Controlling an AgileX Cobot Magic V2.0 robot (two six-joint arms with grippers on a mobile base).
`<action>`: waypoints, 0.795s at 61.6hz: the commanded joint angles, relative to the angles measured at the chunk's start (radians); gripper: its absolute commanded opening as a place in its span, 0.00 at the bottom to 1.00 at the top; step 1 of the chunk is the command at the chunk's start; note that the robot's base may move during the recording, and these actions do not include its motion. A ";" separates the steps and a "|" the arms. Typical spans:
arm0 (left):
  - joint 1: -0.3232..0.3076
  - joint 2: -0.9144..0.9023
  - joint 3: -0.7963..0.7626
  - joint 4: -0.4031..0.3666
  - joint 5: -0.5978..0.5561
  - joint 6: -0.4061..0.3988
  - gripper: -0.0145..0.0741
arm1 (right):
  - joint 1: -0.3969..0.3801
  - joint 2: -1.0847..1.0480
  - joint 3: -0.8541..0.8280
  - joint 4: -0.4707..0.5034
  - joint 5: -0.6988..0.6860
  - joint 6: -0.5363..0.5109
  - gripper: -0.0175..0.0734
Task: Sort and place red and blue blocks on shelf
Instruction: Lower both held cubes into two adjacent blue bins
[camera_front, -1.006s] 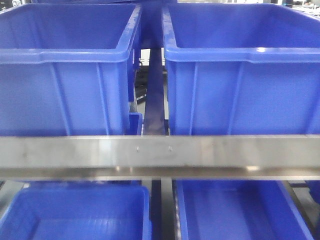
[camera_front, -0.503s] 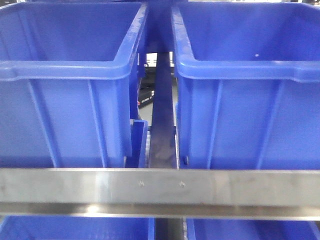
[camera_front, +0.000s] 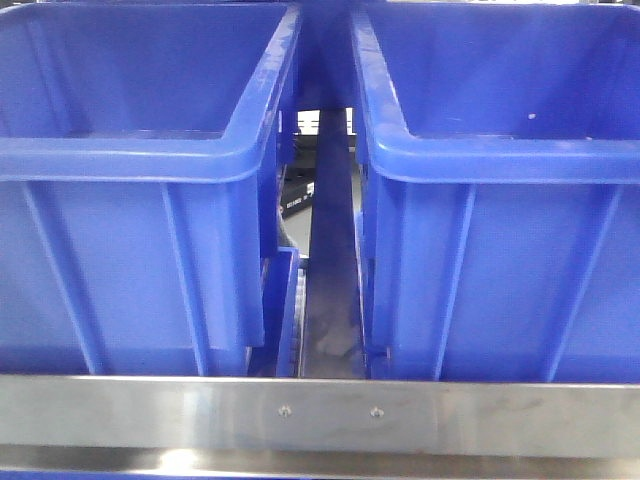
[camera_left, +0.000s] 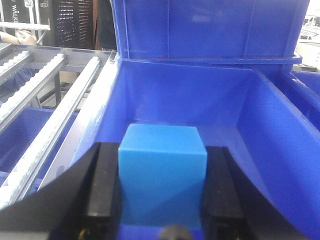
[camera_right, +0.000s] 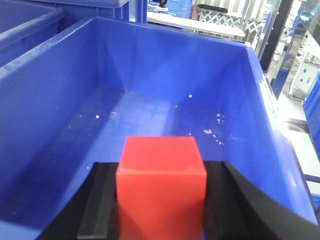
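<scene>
In the left wrist view, the left pincer (camera_left: 161, 182) is clamped on the blue block (camera_left: 162, 172), with its black fingers (camera_left: 102, 185) pressed against the block's two sides. The block is held over the open inside of a deep blue bin (camera_left: 185, 95). Past that bin, at 12 o'clock, a stacked bin (camera_left: 210, 30) stands higher, and white roller tracks (camera_left: 55, 115) run away at 9 o'clock. In the right wrist view, the right pincer (camera_right: 159, 200) is closed the same way on the red block (camera_right: 161, 180), over the inside of a speckled bin (camera_right: 45, 105) with white specks (camera_right: 212, 131) on its floor at 1 o'clock. From the front, the shelf (camera_front: 150, 415) shows its steel rail nearest, with two screws (camera_front: 285, 411) at 6 o'clock. Behind the rail, a left bin (camera_front: 130, 200) and a right bin (camera_front: 500, 200) sit side by side with a narrow gap between them.
</scene>
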 joint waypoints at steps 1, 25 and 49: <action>-0.003 0.012 -0.028 -0.008 -0.097 -0.002 0.30 | -0.007 0.005 -0.028 -0.010 -0.093 0.000 0.29; -0.003 0.012 -0.028 -0.008 -0.097 -0.002 0.30 | -0.007 0.005 -0.028 -0.010 -0.098 0.000 0.29; -0.003 0.012 -0.028 -0.018 -0.134 -0.002 0.30 | -0.007 0.005 -0.030 0.006 -0.106 0.000 0.29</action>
